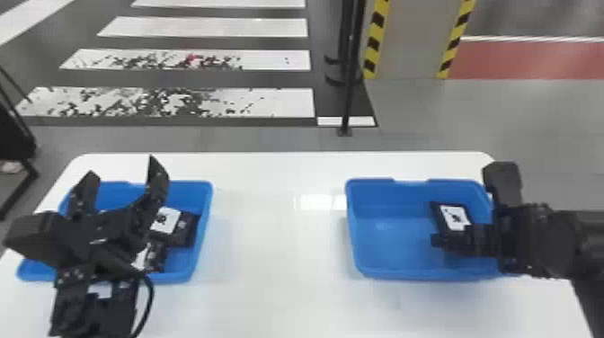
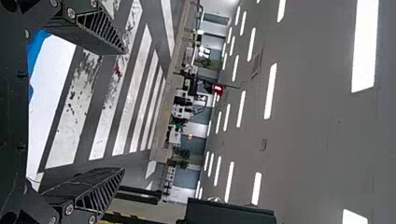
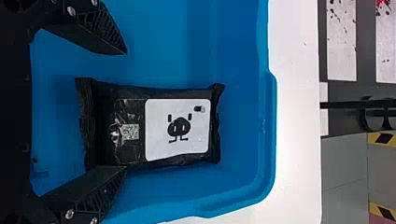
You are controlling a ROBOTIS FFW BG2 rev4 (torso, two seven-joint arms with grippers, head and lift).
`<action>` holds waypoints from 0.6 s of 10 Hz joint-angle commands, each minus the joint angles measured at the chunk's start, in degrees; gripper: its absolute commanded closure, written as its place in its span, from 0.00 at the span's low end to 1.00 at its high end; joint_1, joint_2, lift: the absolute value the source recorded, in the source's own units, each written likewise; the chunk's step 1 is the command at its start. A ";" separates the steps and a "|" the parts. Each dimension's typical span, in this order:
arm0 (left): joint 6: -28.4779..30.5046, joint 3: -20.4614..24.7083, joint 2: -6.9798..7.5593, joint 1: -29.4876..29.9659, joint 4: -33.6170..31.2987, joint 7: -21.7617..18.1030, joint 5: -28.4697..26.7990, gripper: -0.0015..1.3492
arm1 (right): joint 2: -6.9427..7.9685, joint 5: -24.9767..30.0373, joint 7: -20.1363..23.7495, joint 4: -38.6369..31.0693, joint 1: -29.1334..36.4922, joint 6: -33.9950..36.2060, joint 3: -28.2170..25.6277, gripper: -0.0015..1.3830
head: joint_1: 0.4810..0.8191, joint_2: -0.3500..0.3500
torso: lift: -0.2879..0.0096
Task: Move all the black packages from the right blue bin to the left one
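Two blue bins on a white bench (image 1: pixel 278 224), with a robot gripper at each.
Beyond both grippers, the floor (image 1: pixel 206 27) has broad white stripes, and a black pole (image 1: pixel 348 90) stands past the bench. The left bin (image 1: pixel 204 233) is behind and below the raised left gripper (image 1: pixel 123 166), whose two fingers stand wide apart with nothing between them. The right bin (image 1: pixel 353 233) is under the right gripper (image 1: pixel 469 209), whose fingers are also apart, one to each side of a black package (image 3: pixel 180 130) with its white label facing up. Whether either finger touches it, I cannot tell. More black packages (image 1: pixel 191 229) lie in the left bin, partly hidden by the left gripper.
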 commanded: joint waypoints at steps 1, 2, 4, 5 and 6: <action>0.23 -0.27 0.09 0.00 -0.05 -0.05 0.12 0.12 | -0.02 -0.28 0.00 1.09 -0.05 -1.61 -0.11 0.12 | 0.63 0.48 | 0.52; 0.51 -0.50 0.09 0.00 -0.05 -0.14 0.24 0.12 | -0.02 -0.28 0.00 1.66 -0.19 -1.89 -0.23 0.17 | 0.63 0.48 | 0.52; 0.51 -0.38 0.18 0.14 0.09 -0.14 0.35 0.12 | -0.10 -0.62 0.00 2.50 -0.19 -2.46 -0.46 0.65 | 0.63 0.47 | 0.52; 0.51 -0.38 0.18 0.14 -0.05 -0.23 0.46 0.12 | -0.10 -0.62 0.00 2.50 -0.19 -2.88 -0.46 0.82 | 0.63 0.46 | 0.52; 0.79 -0.38 0.18 0.14 -0.05 -0.23 0.46 0.12 | -0.10 -0.74 0.00 2.36 -0.05 -3.44 -0.46 0.86 | 0.63 0.47 | 0.52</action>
